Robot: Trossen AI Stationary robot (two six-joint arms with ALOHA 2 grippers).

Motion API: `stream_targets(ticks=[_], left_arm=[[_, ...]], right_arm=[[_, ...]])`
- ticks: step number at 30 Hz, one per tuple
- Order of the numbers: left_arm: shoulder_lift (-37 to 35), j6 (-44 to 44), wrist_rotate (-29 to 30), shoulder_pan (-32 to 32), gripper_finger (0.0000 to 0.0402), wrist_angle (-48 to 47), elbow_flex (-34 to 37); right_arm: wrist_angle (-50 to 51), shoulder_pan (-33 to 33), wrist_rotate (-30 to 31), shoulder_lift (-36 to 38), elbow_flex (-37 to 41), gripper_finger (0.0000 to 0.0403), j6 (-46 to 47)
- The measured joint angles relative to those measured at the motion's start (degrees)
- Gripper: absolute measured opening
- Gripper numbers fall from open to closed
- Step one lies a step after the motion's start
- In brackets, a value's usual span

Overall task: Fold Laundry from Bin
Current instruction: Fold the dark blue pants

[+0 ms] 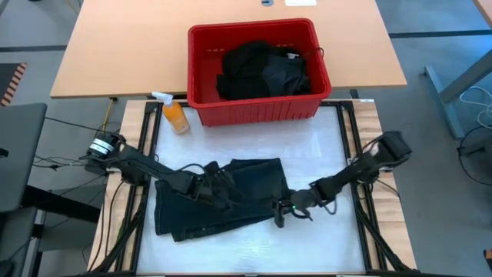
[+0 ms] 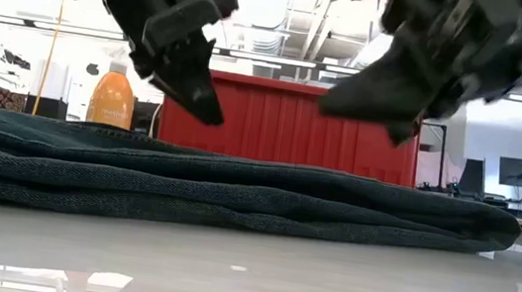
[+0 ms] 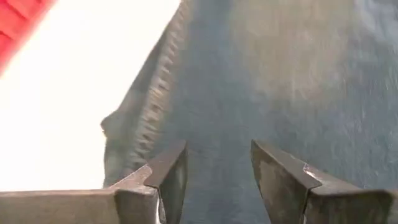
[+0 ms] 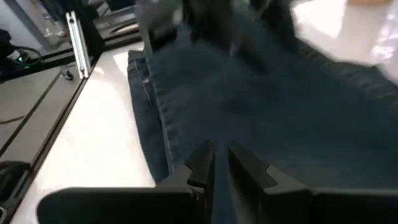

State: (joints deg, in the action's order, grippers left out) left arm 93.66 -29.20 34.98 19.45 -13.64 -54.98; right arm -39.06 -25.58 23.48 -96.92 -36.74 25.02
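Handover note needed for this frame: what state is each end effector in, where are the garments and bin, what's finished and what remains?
Left end effector: open, empty, over the folded denim garment.
Right end effector: fingers slightly apart, empty, at the garment's right edge.
Garment lies folded in layers on the white table, in front of the red bin.
Done: one garment out and folded, at least partly.
Left: dark laundry in the bin needs pulling out and folding.
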Motion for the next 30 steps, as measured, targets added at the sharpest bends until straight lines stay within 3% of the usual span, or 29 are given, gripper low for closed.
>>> stream_targets(ticks=[4,10,14,18,24,30], left_arm=[[0.12,-1.51,7.65,2.73,0.0164,1.75,0.0],[2.86,0.49,9.83,6.5,0.0164,15.13,0.0],[7.36,6.95,6.75,8.84,0.0164,29.23,-0.02],[12.29,9.8,5.63,10.59,0.0164,38.09,-0.04],[18.86,5.9,9.86,12.24,0.0164,40.08,-0.04],[23.57,2.55,10.23,12.38,0.0164,40.29,-0.02]], right_arm=[[-2.69,-0.24,-3.22,-7.99,-2.33,0.0069,-0.09],[-2.04,0.22,-6.21,-14.83,-5.0,0.0069,1.27],[-0.55,1.14,-8.48,-13.26,-5.36,0.0069,1.31],[4.61,2.04,-8.66,-6.51,-5.43,0.0069,-1.57],[7.92,4.89,-2.19,-0.66,-5.42,0.0069,-7.71],[7.52,10.57,-2.53,-5.34,-5.41,0.0069,-6.66]])
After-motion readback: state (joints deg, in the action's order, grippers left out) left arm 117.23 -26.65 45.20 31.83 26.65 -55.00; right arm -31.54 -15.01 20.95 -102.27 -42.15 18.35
